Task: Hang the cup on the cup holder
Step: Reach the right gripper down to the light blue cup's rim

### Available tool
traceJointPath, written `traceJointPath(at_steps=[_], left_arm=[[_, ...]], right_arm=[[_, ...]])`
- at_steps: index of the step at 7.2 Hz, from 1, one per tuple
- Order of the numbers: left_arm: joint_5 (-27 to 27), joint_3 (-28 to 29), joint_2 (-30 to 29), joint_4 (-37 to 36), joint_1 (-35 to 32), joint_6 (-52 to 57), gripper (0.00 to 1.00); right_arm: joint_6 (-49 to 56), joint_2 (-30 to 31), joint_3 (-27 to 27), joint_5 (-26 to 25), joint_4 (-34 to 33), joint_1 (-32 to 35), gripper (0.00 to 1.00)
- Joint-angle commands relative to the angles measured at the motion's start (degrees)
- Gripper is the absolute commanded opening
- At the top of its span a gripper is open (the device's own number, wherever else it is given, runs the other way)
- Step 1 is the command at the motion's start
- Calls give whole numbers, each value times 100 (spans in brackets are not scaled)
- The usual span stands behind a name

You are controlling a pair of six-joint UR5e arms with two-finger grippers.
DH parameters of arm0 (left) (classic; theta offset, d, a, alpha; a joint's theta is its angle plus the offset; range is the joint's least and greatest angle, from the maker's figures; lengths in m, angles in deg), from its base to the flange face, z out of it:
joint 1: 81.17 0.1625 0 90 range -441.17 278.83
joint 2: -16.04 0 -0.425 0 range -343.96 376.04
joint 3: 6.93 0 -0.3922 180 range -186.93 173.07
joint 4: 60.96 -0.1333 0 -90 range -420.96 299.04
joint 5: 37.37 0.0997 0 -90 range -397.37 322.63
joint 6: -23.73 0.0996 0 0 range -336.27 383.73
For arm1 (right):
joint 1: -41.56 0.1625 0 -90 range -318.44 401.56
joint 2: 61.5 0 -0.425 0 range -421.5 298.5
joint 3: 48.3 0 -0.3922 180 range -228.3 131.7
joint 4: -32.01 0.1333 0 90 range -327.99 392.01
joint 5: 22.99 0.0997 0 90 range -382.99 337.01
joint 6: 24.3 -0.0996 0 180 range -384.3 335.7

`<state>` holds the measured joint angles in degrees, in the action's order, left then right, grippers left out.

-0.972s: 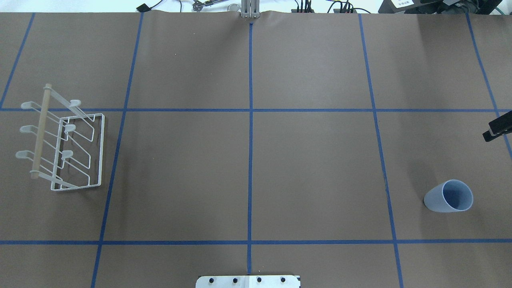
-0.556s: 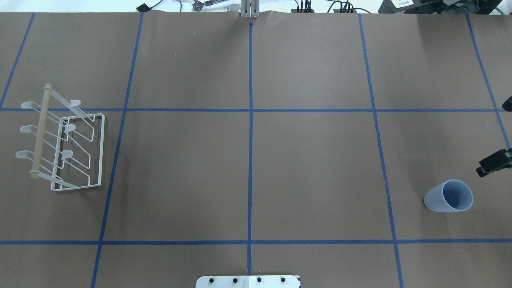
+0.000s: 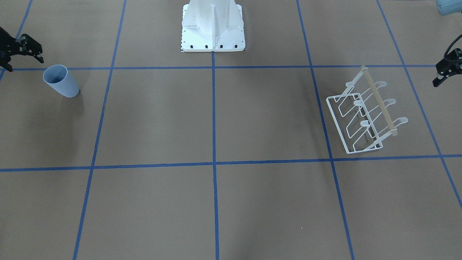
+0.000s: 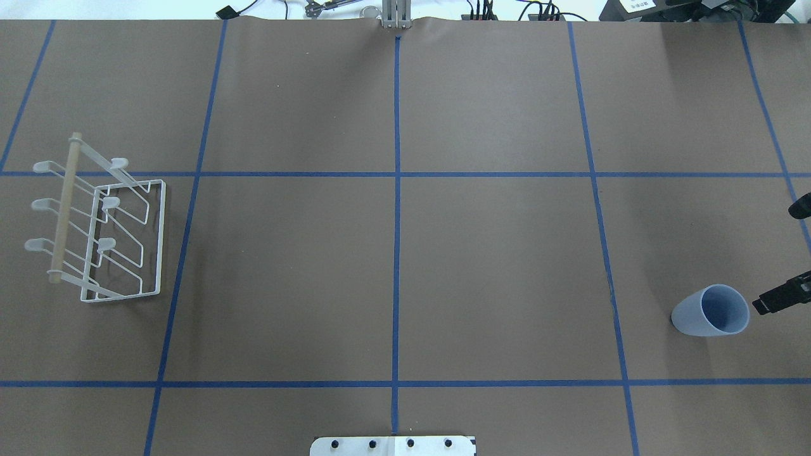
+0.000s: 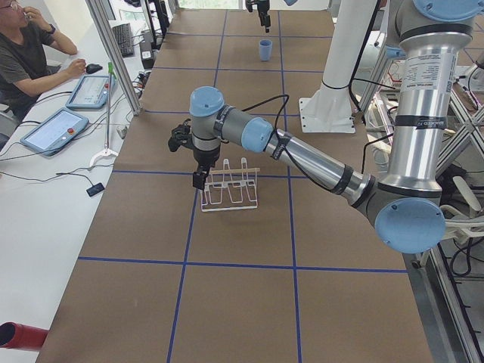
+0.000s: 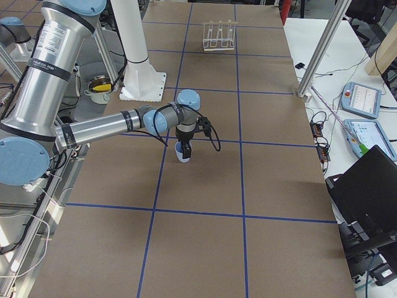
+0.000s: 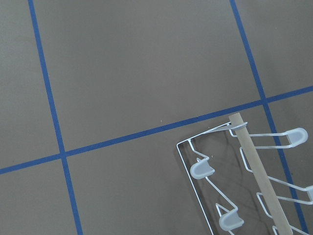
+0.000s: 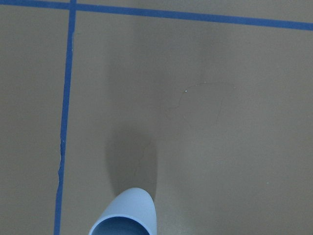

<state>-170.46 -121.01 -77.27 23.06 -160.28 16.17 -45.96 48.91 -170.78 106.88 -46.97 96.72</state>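
Observation:
The pale blue cup (image 4: 706, 313) stands upright, rim up, at the table's right end; it also shows in the front view (image 3: 61, 82) and at the bottom of the right wrist view (image 8: 126, 217). My right gripper (image 4: 774, 259) is open and empty, one finger tip just right of the cup's rim, the other farther away; it is beside the cup in the front view (image 3: 24, 64). The white wire cup holder (image 4: 63, 209) stands at the left end (image 3: 379, 103) and shows in the left wrist view (image 7: 254, 166). My left gripper (image 3: 445, 72) is near it, partly cut off.
The robot's white base plate (image 4: 393, 445) sits at the near middle edge. Blue tape lines grid the brown table. Cables and a clamp (image 4: 396, 16) lie along the far edge. An operator (image 5: 30, 53) with tablets sits beside the table.
My right gripper has moved toward the robot's side of the table, down to the cup; its near finger now sits beside the rim. Cup and holder have not moved.

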Motion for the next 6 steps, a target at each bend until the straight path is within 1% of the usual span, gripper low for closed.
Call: traceJointPath(at_steps=[1,2,4,5,6], left_arm=[[-7,-9,-2,9,0,0,98],[2,-18,-3,9,0,0,98],[11,-18,-3,9,9,0,98],[2,-18,-3,9,0,0,99],[11,-53,-3,9,0,0,98]], right_arm=[[-397,-19,504,116,810,-154,100],[-635,-89,532,126,909,-294,100],[-655,-169,567,126,910,-321,100],[-646,-195,724,135,937,-321,100],[-646,-195,761,135,928,-339,100]])
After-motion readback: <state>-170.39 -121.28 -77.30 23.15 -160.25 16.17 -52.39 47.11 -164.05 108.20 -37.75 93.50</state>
